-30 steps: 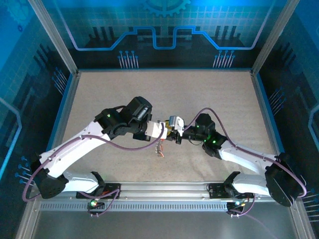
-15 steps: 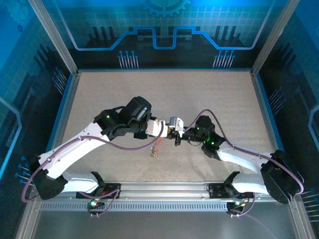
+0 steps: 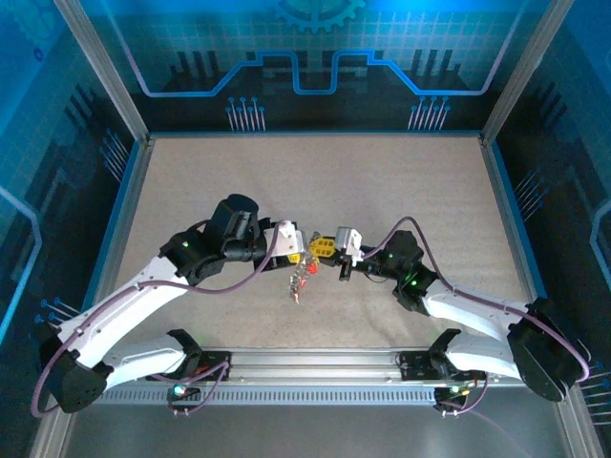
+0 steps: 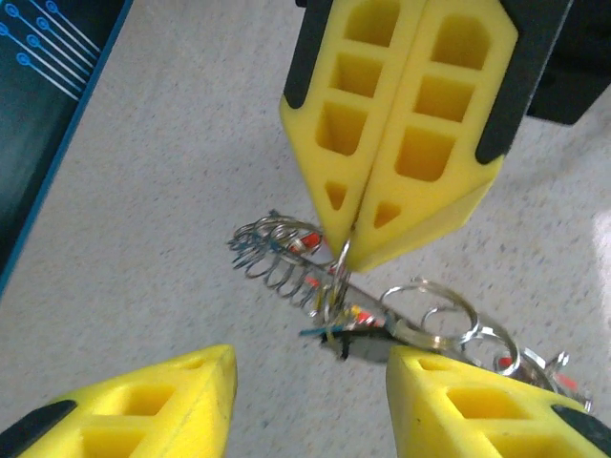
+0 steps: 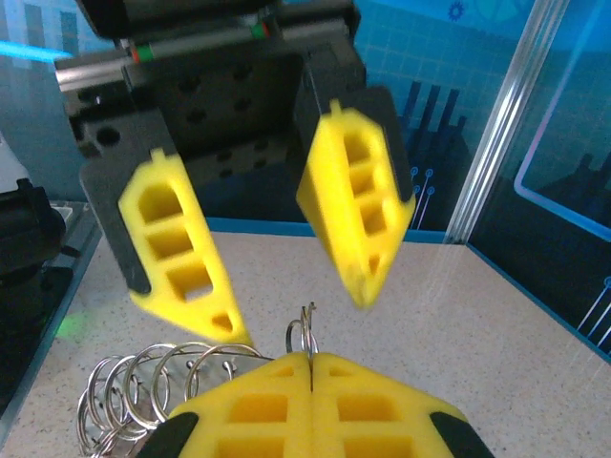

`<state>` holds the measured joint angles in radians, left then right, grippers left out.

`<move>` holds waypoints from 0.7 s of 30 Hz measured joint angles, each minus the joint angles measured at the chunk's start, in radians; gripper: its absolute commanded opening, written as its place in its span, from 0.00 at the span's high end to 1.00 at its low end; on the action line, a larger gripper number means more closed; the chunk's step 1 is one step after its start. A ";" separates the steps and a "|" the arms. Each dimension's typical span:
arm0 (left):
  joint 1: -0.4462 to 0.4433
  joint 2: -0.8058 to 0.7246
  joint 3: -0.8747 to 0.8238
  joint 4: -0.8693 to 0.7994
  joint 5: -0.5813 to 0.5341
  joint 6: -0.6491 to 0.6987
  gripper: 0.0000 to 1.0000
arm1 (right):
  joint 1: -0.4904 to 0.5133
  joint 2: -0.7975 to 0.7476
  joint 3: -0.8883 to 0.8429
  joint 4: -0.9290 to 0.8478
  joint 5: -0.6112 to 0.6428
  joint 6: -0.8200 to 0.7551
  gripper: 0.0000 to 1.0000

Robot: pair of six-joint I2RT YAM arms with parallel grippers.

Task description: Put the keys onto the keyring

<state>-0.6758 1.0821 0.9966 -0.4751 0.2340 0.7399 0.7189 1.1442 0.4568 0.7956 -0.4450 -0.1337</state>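
My right gripper [image 5: 310,358] is shut on a thin silvery ring, the keyring [image 5: 307,332], which stands up edge-on from its pads. In the left wrist view the right gripper [image 4: 344,246] pinches that ring from above, and the keys [image 4: 355,321], small with red and yellow bits, hang under it among several wire rings [image 4: 275,260]. Just short of the bundle, my left gripper [image 4: 310,382] is open, holding nothing. From the right wrist it faces me, left gripper [image 5: 298,310] spread wide. From above, left gripper [image 3: 301,250] and right gripper [image 3: 323,252] meet mid-table, the keys [image 3: 303,278] dangling below.
The speckled table [image 3: 315,181] lies open behind and to both sides of the grippers. A raised blue rim [image 3: 129,205] and aluminium posts [image 3: 100,67] bound it. The metal rail [image 3: 315,363] with the arm bases runs along the near edge.
My right gripper closed on the ring. My left gripper opened and let go. The hanging bundle shifted slightly left.
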 measured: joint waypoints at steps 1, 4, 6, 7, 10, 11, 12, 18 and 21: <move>0.000 0.000 -0.006 0.019 0.016 -0.018 0.55 | 0.000 -0.002 -0.002 0.003 0.000 0.000 1.00; 0.000 0.000 -0.013 0.084 0.058 -0.064 0.60 | -0.001 -0.006 -0.005 0.015 0.000 0.000 1.00; 0.000 0.000 -0.014 0.120 0.077 -0.087 0.69 | -0.002 -0.009 -0.005 0.015 0.000 0.000 1.00; 0.000 0.000 -0.014 0.127 0.087 -0.097 0.76 | -0.002 -0.011 -0.005 0.017 0.001 0.000 1.00; 0.001 0.000 -0.014 0.127 0.107 -0.107 0.77 | -0.006 -0.016 -0.005 0.024 0.004 0.000 1.00; 0.002 -0.001 -0.014 0.127 0.112 -0.107 0.74 | -0.006 -0.018 -0.005 0.025 0.003 0.000 1.00; 0.002 -0.001 -0.014 0.127 0.113 -0.109 0.72 | -0.006 -0.020 -0.005 0.024 0.003 0.000 1.00; 0.014 -0.045 -0.019 0.111 0.116 -0.103 0.56 | -0.006 -0.040 -0.006 0.028 -0.001 -0.001 1.00; 0.024 -0.098 -0.040 0.111 0.117 -0.104 0.50 | -0.006 -0.041 -0.006 0.027 -0.001 -0.001 1.00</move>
<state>-0.6518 0.9844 0.9569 -0.3645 0.3511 0.6357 0.7124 1.1030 0.4503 0.8230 -0.4458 -0.1345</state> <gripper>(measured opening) 0.476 0.049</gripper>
